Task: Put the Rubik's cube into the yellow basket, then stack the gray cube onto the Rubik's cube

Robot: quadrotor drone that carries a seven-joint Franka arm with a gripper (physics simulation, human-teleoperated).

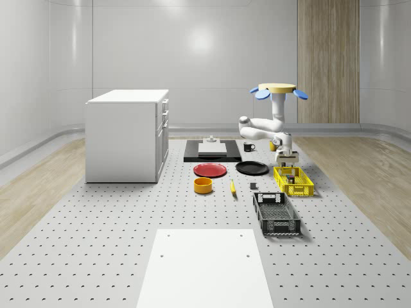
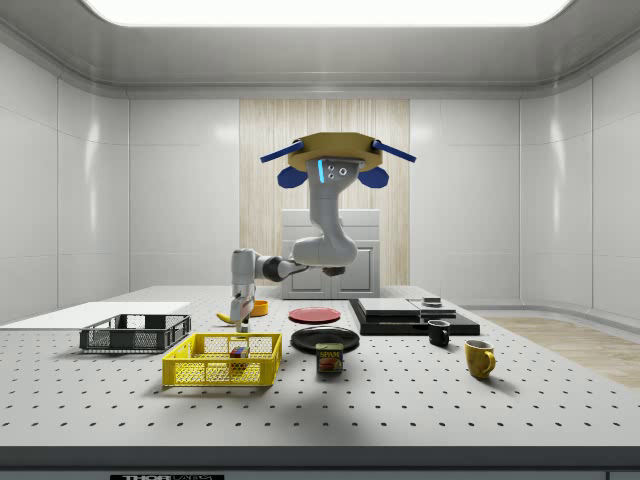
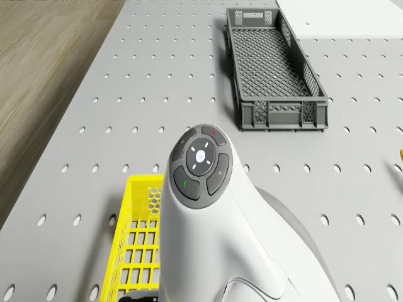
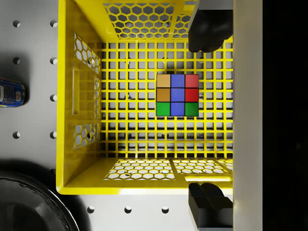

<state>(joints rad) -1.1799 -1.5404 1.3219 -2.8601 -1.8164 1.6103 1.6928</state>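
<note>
white sheet lies nearest in the whole-scene view; behind it the dark grey crate, then the yellow basket with the gripper hanging just over its far end. drone hovers above and a little behind the basket, arm folded down from it. also on the table: orange bowl, red plate, black plate, white cabinet at the whole-scene view's left. side view: basket up front, rubik's cube sitting on its floor, gripper above it and clear of it; small can just beside the basket, yellow mug and black mug toward the side view's right. drone view: arm link over one end of the basket, dark crate well apart beyond it. wrist view: looking straight down into the basket, rubik's cube flat on the mesh, fingertips spread wide with the cube between them, touching nothing, so the hand is empty. judgement: step one looks done, cube released in the basket. left: fetch the gray cube and stack it on top. i can't pick out the gray cube for sure in these views; the small dark grey block on the table between the banana and the yellow basket might be it.
</note>
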